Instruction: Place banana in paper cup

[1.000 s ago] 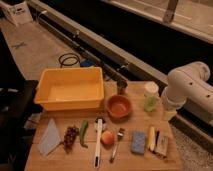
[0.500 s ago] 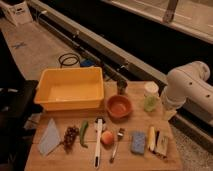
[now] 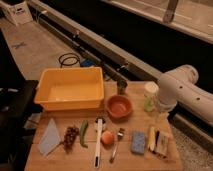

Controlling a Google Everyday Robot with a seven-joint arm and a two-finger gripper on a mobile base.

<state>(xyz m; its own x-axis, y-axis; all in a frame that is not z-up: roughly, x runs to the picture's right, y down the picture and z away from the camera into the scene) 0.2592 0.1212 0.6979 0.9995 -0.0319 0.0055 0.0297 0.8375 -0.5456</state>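
Observation:
The pale-yellow banana (image 3: 151, 138) lies on the wooden table (image 3: 125, 161) near the front right, between a blue sponge (image 3: 138, 142) and a brownish packet (image 3: 162, 143). The off-white paper cup (image 3: 150, 90) stands upright at the back right, just behind a smaller translucent green cup (image 3: 149, 104). My white arm (image 3: 185, 92) reaches in from the right. My gripper (image 3: 161, 113) hangs well above the table's right edge, right of the two cups and behind the banana, and holds nothing I can see.
A yellow bin (image 3: 70, 90) stands at the back left, with an orange bowl (image 3: 119, 106) and a small dark cup (image 3: 121, 87) to its right. The front row holds a pale cloth (image 3: 50, 136), grapes (image 3: 70, 136), a green vegetable (image 3: 83, 132), a white utensil (image 3: 97, 142), a peach (image 3: 107, 138) and a fork (image 3: 118, 142).

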